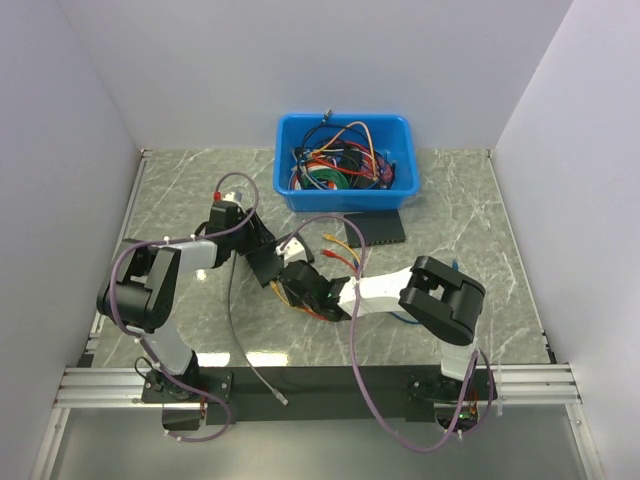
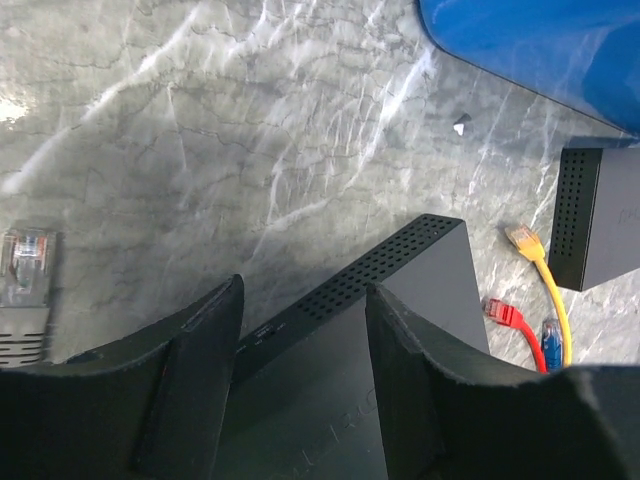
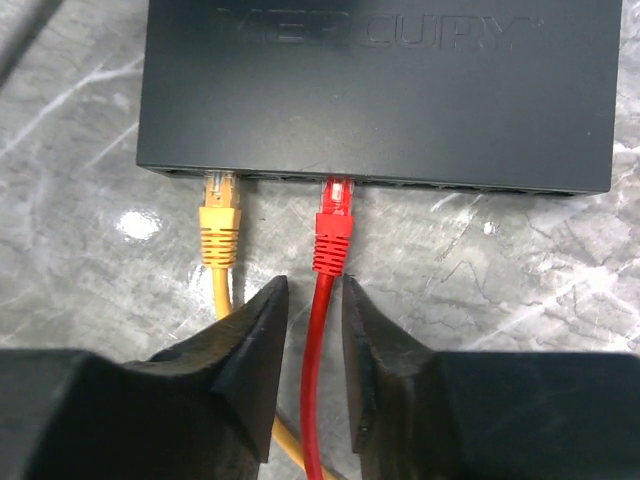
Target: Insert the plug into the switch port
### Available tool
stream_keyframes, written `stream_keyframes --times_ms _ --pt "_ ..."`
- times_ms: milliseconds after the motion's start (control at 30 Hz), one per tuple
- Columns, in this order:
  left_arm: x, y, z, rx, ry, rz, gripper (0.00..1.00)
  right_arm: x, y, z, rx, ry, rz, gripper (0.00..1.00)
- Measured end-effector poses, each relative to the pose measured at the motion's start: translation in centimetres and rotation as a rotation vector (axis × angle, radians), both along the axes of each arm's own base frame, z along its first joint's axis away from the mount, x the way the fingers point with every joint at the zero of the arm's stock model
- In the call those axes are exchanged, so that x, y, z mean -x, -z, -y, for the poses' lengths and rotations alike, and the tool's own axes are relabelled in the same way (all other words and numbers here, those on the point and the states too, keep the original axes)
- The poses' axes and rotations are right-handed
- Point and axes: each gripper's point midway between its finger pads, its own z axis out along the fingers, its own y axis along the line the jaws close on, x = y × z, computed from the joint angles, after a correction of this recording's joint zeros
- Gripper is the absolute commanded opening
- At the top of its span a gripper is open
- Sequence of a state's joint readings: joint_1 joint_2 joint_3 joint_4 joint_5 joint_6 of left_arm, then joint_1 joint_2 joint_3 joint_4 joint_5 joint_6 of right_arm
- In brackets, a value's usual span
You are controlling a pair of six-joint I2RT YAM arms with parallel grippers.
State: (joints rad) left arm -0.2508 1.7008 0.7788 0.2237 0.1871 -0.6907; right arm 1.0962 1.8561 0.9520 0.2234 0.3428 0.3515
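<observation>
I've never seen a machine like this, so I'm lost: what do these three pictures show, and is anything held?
Two robot arms, left and right, are bolted at a table's near edge. One picture looks down on both; the other two come from wrist cameras, so the dark shapes at the bottom are each arm's own fingers. On the table: a blue bin of cables, a spare black box, a loose blue plug. The left pincer is open over a black network switch. The right pincer faces its ports, where a yellow plug and a red plug sit; the red cable runs between its fingers, seemingly unclamped.
</observation>
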Motion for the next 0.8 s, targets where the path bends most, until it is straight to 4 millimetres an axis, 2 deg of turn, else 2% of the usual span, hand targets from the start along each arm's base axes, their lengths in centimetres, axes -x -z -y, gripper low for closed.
stream_keyframes --times_ms 200,333,800 --pt "0.0 0.1 0.3 0.009 0.031 0.02 0.55 -0.3 0.5 -0.2 0.018 0.006 -0.004 0.2" --pt "-0.4 0.3 0.9 0.031 0.066 0.043 0.54 -0.4 0.6 -0.3 0.021 0.007 -0.004 0.16" --pt "-1.0 0.4 1.8 0.074 0.13 0.113 0.48 -1.0 0.2 -0.2 0.105 -0.014 -0.005 0.12"
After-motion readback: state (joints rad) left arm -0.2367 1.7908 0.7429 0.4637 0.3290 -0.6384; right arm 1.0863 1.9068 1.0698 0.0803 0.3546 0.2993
